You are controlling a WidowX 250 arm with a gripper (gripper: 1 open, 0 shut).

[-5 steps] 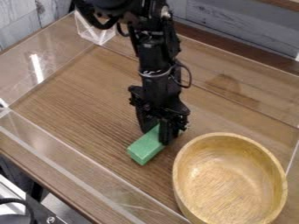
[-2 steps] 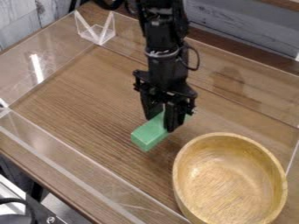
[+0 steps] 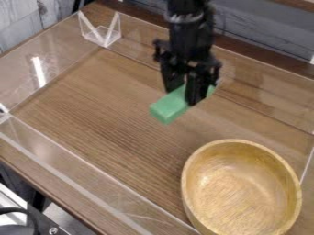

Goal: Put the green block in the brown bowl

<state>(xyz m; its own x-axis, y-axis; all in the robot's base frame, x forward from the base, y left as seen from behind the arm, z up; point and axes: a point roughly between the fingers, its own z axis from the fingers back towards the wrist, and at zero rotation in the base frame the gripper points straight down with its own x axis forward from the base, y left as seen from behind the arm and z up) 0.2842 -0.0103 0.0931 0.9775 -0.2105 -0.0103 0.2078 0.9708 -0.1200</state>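
I've got the smooth green block point(image 3: 171, 106) pinched in my gripper point(image 3: 182, 93), up over the wood-grained bench point(image 3: 86, 104); the round, thick-rimmed wooden bowl point(image 3: 241, 189) sits at its near right corner.

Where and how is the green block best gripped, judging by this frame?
Probably across the narrow sides of the green block, at its upper end, with the hand coming from above. Its elongated bar shape gives slim flanks to close on, and it hangs up off the table with its lower end sticking out free, which fits that top-end hold.
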